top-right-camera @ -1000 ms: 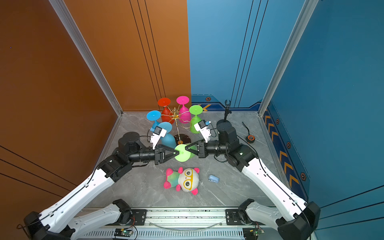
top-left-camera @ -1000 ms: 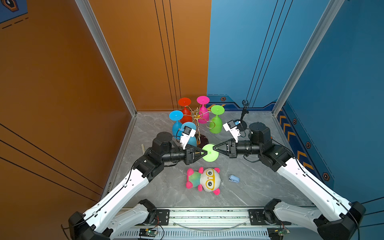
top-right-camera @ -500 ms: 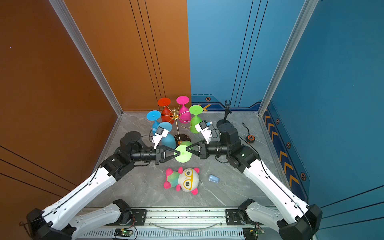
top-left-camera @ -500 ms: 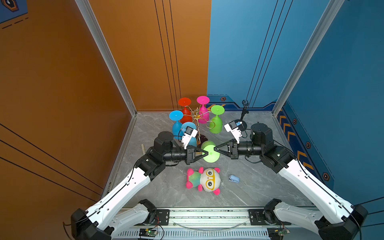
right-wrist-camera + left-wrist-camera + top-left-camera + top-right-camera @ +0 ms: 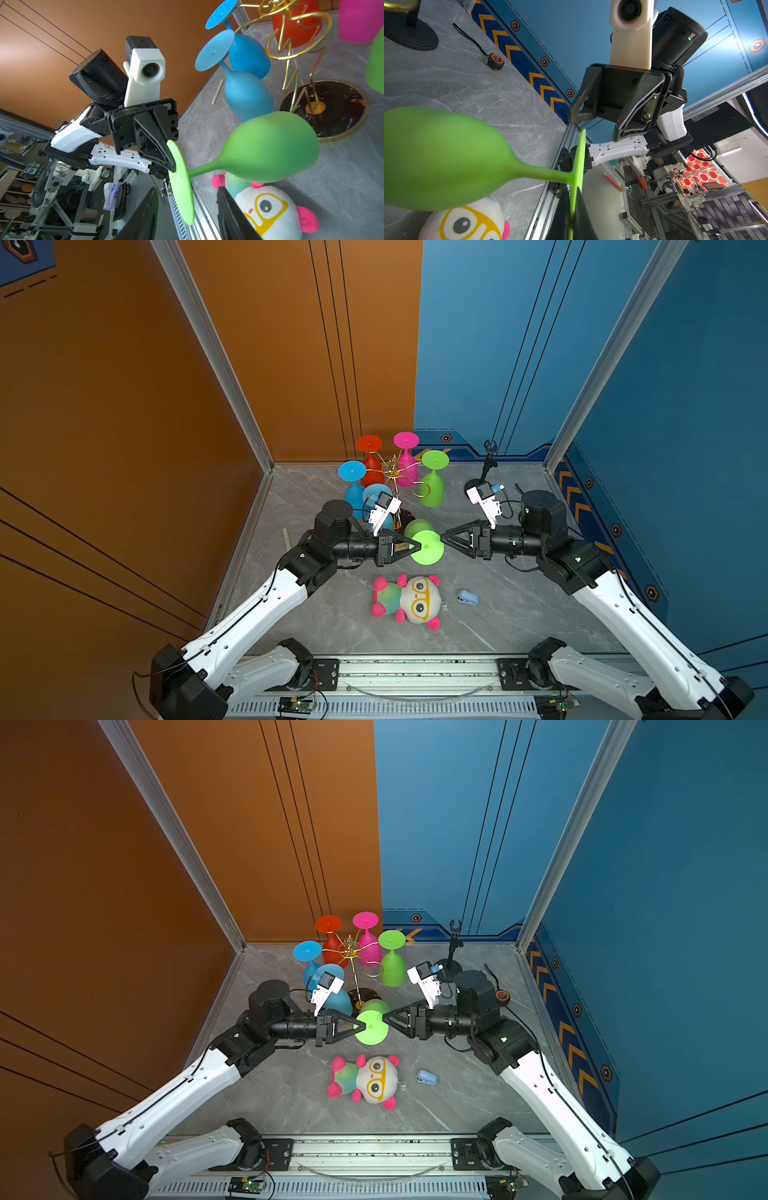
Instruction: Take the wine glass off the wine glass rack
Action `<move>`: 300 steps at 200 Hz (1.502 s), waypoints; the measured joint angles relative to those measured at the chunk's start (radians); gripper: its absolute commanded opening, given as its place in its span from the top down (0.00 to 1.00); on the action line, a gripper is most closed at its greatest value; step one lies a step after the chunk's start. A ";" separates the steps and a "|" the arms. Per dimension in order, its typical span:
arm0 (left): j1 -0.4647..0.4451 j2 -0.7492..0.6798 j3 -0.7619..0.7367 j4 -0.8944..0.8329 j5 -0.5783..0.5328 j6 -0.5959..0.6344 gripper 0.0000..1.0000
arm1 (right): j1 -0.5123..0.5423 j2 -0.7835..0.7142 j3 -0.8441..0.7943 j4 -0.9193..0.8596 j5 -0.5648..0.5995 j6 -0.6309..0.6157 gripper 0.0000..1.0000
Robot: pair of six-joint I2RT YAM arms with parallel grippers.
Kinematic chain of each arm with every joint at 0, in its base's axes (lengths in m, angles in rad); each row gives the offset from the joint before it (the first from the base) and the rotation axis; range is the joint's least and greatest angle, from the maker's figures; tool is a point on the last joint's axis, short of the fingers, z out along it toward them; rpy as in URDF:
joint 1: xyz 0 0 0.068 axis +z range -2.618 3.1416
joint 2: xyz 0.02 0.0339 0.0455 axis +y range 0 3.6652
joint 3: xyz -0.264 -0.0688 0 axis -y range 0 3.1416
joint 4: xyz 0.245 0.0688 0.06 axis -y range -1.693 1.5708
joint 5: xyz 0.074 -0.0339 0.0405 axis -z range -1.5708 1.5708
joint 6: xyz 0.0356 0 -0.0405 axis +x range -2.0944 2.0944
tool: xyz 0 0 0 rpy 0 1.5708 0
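at the left, a thin pale wooden stick point(image 5: 286, 538) lies on the grey marbled floor point(image 5: 332, 614) by the orange wall. the left gripper point(image 5: 419, 546) reaches in level from that side, clenched on the round foot of a lime-green matte wine glass point(image 5: 427, 546); the left wrist view shows its black fingers point(image 5: 562, 216) pinching the disc point(image 5: 578, 162) edge-on. the glass is off its hanger and held in the air, lying roughly on its side, with the bowl point(image 5: 270, 145) pointing back toward the rack's base.

behind it stands the gold wire wine glass rack point(image 5: 394, 468) on its round black marbled gold-rimmed base point(image 5: 332, 108). foot-up on its loops hang two blue glasses point(image 5: 352, 470) point(image 5: 247, 97), a red glass point(image 5: 369, 443), a pink glass point(image 5: 406, 439) and a second green glass point(image 5: 435, 459).

on the floor just in front of the held glass lies a white plush panda with yellow glasses and pink paws point(image 5: 409, 601), and to its right a small pale blue stapler-like object point(image 5: 468, 596).

the right gripper point(image 5: 444, 537) faces the left one, its jaws parted and grasping nothing, its tip just beside the foot's far rim. farther right stand a small black stand with a round base point(image 5: 486, 472) and an orange-and-black tape measure point(image 5: 502, 995).
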 measured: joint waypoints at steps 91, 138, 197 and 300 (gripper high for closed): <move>-0.097 -0.077 -0.076 -0.039 -0.134 0.256 1.00 | -0.159 0.024 0.000 -0.119 0.132 0.033 0.28; -0.248 -0.190 -0.137 -0.080 -0.327 0.526 1.00 | -0.168 0.105 0.025 -0.168 0.137 0.040 0.26; -0.409 -0.210 -0.174 -0.158 -0.569 0.800 1.00 | -0.166 0.191 0.124 -0.225 0.161 0.039 0.28; -0.663 -0.143 -0.180 -0.238 -1.096 1.222 1.00 | -0.119 0.353 0.285 -0.299 0.151 -0.003 0.35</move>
